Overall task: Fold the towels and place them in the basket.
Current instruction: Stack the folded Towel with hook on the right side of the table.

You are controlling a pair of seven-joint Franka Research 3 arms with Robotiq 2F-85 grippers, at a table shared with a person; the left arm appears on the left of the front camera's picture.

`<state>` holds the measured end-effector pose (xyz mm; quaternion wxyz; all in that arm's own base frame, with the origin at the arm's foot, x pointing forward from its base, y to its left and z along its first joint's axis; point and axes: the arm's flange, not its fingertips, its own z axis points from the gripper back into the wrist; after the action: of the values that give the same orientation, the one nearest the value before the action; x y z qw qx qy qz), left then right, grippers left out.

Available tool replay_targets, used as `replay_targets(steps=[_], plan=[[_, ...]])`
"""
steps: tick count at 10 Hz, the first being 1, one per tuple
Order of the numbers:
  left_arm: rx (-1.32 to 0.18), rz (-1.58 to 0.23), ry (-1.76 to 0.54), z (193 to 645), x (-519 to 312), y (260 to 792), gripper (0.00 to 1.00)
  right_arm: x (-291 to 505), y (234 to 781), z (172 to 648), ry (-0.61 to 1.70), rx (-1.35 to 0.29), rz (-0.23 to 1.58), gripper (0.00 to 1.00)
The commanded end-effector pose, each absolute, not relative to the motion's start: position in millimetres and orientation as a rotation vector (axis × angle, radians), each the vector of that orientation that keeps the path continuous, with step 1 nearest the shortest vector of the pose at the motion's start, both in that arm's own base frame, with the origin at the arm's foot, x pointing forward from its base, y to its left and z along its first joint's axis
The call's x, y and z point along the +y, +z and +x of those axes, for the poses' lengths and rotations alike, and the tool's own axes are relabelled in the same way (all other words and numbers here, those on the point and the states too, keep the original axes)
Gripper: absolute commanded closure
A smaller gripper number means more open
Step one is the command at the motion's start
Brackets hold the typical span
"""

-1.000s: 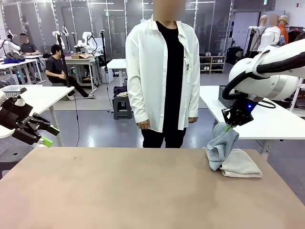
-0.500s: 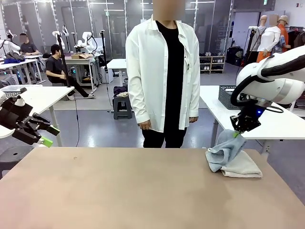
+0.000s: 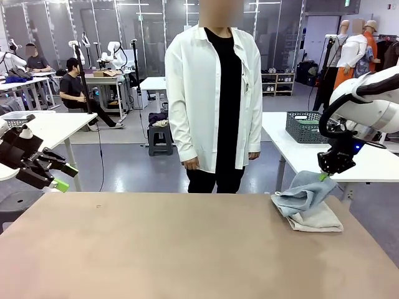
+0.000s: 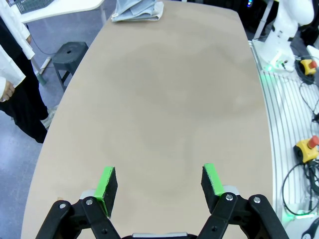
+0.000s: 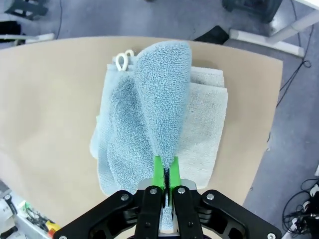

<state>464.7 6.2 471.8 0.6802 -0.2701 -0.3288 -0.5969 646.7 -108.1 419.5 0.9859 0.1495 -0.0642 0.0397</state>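
2 grippers show in the front view. At picture left the left gripper (image 3: pixel 59 176) hangs off the table's left edge, jaws spread wide with nothing between them; its wrist view looks down on bare tabletop (image 4: pixel 164 99), well apart from the towels at the far corner. At picture right the right gripper (image 3: pixel 323 177) is pinched tight on a raised fold of the blue-grey towel (image 5: pixel 149 119), whose lower part drapes over the beige towel (image 5: pixel 207 124) lying flat near the table's right edge. Behind that arm, a dark basket (image 3: pixel 305 126) sits on a white side table. A person in a white coat (image 3: pixel 215 93) stands at the far side.
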Motion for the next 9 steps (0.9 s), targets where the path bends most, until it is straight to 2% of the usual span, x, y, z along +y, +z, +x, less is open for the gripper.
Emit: replay_targets(steps=[1,2,3,4,5,6,7,8,9], plan=[[-0.746,-0.606,-1.339,465,6,472,0.14,-118,410,658,0.084,-0.074,0.344,0.96],[-0.746,-0.606,-1.339,465,6,472,0.14,-122,403,660,0.076,-0.062,0.338,0.76],[-0.746,-0.606,-1.339,465,6,472,0.14,-125,398,660,0.072,-0.057,0.322,0.76],[-0.746,-0.606,-1.339,465,6,472,0.14,-128,394,660,0.066,-0.049,0.314,0.56],[-0.746,-0.606,-1.339,465,6,472,0.14,-131,391,660,0.067,-0.051,0.289,0.72],[-0.746,-0.606,-1.339,465,6,472,0.14,-134,390,660,0.073,-0.04,0.285,0.36],[-0.746,-0.606,-1.339,465,6,472,0.14,-135,391,659,0.072,-0.04,0.273,0.52],[-0.746,-0.606,-1.339,465,6,472,0.14,-136,395,657,0.082,-0.041,0.261,0.16],[-0.746,-0.606,-1.339,465,6,472,0.14,-133,410,648,0.1,-0.036,0.245,0.32]])
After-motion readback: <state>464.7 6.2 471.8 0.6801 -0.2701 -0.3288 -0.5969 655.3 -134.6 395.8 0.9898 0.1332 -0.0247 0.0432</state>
